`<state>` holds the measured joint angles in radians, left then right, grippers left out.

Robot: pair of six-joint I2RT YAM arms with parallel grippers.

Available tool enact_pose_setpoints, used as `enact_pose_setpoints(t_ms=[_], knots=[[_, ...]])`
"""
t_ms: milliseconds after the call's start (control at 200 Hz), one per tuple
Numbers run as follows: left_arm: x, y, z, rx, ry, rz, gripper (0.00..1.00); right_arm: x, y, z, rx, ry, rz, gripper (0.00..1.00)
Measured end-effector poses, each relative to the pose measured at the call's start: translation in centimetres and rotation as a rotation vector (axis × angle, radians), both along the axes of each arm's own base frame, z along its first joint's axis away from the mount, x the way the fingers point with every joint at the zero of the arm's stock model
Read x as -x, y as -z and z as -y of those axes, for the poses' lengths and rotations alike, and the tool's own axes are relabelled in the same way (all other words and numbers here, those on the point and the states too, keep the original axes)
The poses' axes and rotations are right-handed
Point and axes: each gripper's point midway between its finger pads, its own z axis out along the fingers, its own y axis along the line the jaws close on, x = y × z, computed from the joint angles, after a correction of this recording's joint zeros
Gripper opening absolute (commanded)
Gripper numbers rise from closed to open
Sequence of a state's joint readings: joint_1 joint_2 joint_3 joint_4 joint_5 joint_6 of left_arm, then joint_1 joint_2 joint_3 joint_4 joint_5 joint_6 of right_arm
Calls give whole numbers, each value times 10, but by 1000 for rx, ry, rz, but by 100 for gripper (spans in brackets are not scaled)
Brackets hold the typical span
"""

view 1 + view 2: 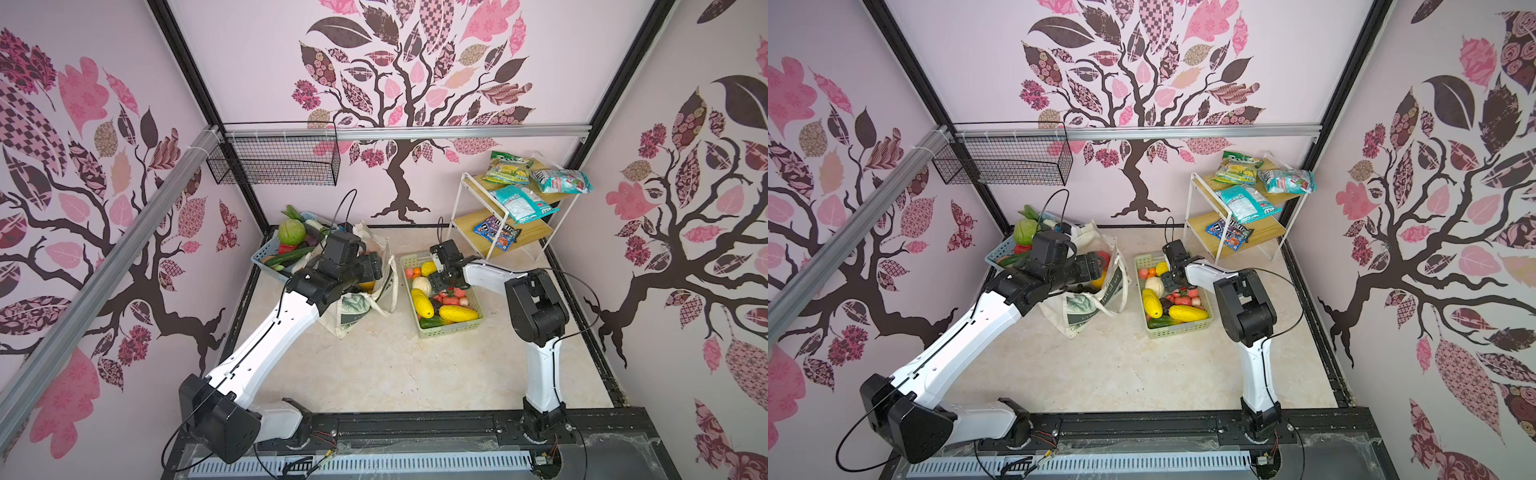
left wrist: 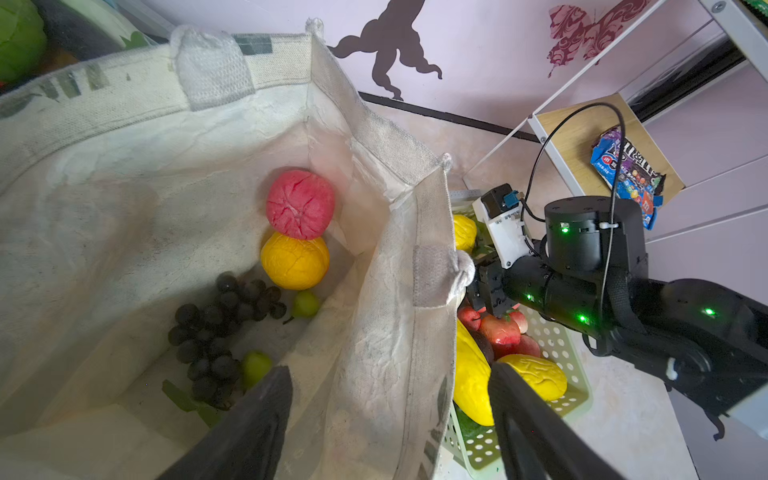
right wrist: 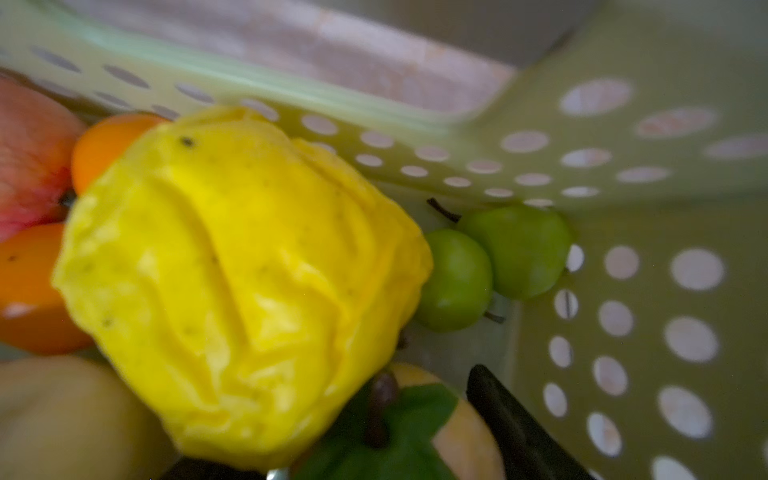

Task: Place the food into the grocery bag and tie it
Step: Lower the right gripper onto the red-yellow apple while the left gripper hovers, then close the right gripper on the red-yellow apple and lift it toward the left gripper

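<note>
The grocery bag [image 1: 353, 311] [image 1: 1077, 309] stands open left of centre. Inside it [image 2: 124, 187] lie food pieces: a red bumpy fruit [image 2: 300, 203], a yellow-orange fruit [image 2: 295, 261], a dark grape bunch [image 2: 216, 332] and small green fruits [image 2: 305, 303]. My left gripper [image 2: 388, 374] [image 1: 374, 268] is open astride the bag's right wall, one finger inside and one outside. My right gripper [image 3: 340, 419] [image 1: 440, 279] is down in the pale-green basket [image 1: 451, 329], open, with a wrinkled yellow fruit [image 3: 241, 291] against its hidden finger and a leafy-stemmed fruit [image 3: 465, 419] in the gap.
Two small green fruits [image 3: 519, 249] and oranges [image 3: 108, 141] lie in the basket corner [image 3: 623, 187]. A blue basket [image 1: 262, 259] holding a cabbage [image 1: 291, 232] stands left of the bag. A shelf [image 1: 528, 232] with snack packets is at the back right, a wire basket [image 1: 274, 160] on the rail.
</note>
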<state>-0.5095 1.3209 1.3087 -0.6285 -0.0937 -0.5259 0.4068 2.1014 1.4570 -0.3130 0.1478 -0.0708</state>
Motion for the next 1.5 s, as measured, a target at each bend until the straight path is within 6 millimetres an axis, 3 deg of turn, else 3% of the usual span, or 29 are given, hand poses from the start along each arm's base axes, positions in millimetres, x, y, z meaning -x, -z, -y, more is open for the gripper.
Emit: enact_pose_setpoints(t_ms=[405, 735, 975, 1105, 1225, 1371, 1501], knots=[[0, 0, 0, -1, 2, 0, 78, 0, -12, 2, -3, 32, -2, 65], [3, 0, 6, 2, 31, -3, 78, 0, -57, 1, -48, 41, 62, 63], [6, 0, 12, -5, 68, -1, 78, 6, -57, 2, -58, 48, 33, 63], [14, 0, 26, -29, 147, 14, 75, 3, -67, -3, -88, 51, 32, 61], [29, -4, 54, -65, 274, 57, 72, 2, -85, -9, -133, 47, 46, 60], [48, -12, 87, -90, 438, 129, 70, 9, -111, -17, -200, 37, 49, 60], [59, -14, 102, -89, 538, 189, 70, 21, -129, -24, -279, 25, 40, 60]])
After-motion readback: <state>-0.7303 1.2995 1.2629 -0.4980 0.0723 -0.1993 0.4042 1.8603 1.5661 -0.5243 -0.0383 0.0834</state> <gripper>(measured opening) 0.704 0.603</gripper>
